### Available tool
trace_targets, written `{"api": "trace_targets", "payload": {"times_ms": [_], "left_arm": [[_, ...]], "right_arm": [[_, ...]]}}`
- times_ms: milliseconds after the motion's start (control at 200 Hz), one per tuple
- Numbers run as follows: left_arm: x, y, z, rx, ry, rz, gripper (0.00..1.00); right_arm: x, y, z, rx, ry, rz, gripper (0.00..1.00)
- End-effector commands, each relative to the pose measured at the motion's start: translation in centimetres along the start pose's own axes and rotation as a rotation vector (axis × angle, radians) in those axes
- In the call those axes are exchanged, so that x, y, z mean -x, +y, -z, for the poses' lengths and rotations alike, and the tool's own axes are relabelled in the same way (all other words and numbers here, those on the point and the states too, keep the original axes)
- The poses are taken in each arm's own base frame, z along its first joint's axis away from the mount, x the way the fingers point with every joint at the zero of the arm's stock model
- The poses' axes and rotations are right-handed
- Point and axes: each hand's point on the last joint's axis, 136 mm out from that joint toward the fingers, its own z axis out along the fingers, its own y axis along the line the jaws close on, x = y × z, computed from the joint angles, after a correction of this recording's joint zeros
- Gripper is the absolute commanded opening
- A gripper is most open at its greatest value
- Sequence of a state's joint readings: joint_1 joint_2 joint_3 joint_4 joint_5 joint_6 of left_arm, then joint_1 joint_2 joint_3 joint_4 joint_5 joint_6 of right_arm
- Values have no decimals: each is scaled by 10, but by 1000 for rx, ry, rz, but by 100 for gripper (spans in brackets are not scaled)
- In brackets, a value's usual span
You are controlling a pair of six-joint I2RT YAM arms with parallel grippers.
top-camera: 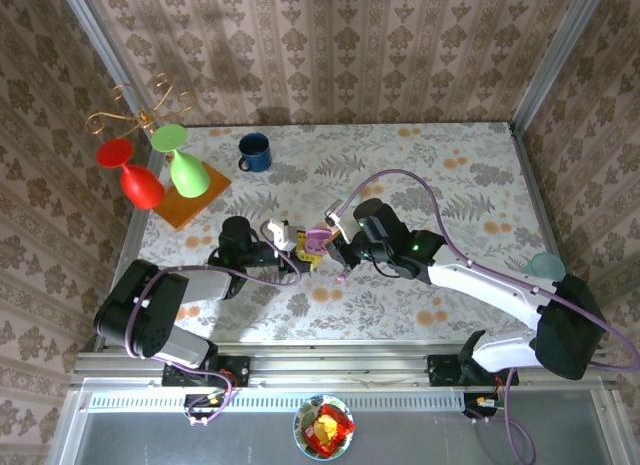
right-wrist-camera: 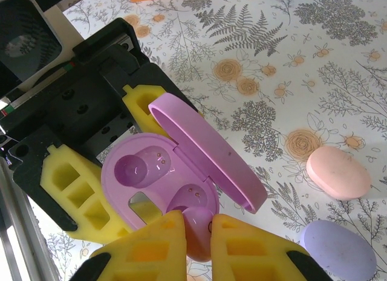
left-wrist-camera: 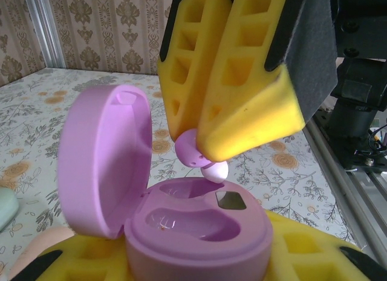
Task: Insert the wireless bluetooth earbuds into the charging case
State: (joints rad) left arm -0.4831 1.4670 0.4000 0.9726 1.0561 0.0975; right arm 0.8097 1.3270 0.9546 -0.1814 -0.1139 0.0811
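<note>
Reference item: purple charging case [right-wrist-camera: 158,172], lid hinged open, both wells exposed.

Left pincer [left-wrist-camera: 195,264]: clenched on the case's base, one yellow finger on each side.

Right pincer [right-wrist-camera: 198,237]: clenched on a purple earbud [left-wrist-camera: 192,153], its pale tip pointing down.

The earbud hangs directly over the case's base, above the well farther from the left pincer. Contact with the rim cannot be determined.

On the floral worktop [right-wrist-camera: 272,57], beyond the case's lid side: a closed pink case [right-wrist-camera: 337,172] and a closed lilac case [right-wrist-camera: 338,252], near one another and apart.

Purple earbud [left-wrist-camera: 193,153] just above socket of open purple charging case [left-wrist-camera: 199,235]; lid [left-wrist-camera: 106,166] tilted up.
</note>
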Motion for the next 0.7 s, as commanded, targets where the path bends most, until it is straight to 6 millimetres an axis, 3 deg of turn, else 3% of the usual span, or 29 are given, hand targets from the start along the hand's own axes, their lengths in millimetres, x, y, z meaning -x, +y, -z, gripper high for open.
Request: {"api": "trace_targets", "payload": {"times_ms": [0,265,585,695], "left_arm": [[16,-5,-1,-41,-35,-38,16],[15,-4,-1,-35,-34,-38,16],[16,-3,0,-25,-35,-39,16],[16,-3,0,-20,-35,-40,16]], "right_arm": [[17,6,0,25,-44,17,14],[22,5,0,19,-66,9,14],[12,8,-8,44,-40,-4,14],[9,9,-7,51,-28,-4,19]]}}
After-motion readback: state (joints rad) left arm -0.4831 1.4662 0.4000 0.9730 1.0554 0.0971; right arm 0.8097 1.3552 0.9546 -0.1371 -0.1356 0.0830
